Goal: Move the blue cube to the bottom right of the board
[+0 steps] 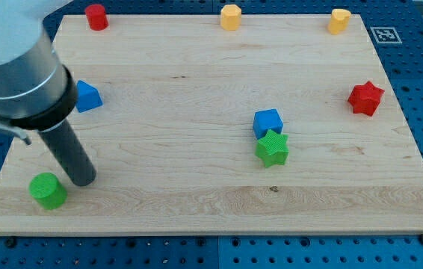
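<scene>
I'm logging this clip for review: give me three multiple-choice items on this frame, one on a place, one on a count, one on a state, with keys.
1. Where is my tip?
A. beside the green cylinder
B. at the red star
C. by the top yellow blocks

2. How many green blocks are there?
A. one
B. two
C. three

3. The blue cube and green star are:
A. far apart
B. stacked
C. touching

Key: 1 A, the tip stands just to the cylinder's right; 2 B, cylinder and star; 3 C, the star sits against the cube's lower edge.
</scene>
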{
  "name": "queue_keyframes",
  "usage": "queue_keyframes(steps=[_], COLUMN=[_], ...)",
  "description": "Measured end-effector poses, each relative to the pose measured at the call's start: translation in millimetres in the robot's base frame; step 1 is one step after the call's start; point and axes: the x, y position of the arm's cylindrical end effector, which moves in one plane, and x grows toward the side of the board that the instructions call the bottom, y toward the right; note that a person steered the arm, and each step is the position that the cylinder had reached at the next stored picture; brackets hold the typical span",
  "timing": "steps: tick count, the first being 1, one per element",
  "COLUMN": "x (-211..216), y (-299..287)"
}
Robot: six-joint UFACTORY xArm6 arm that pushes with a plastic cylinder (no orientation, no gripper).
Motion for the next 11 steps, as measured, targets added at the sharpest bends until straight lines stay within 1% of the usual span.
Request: queue_keyframes(steps=[2, 3, 4, 6, 8, 9, 10, 11], x=[0, -10, -29, -68, -95, -98, -90, -73], y=[15, 48, 92, 160, 225, 249, 259, 259])
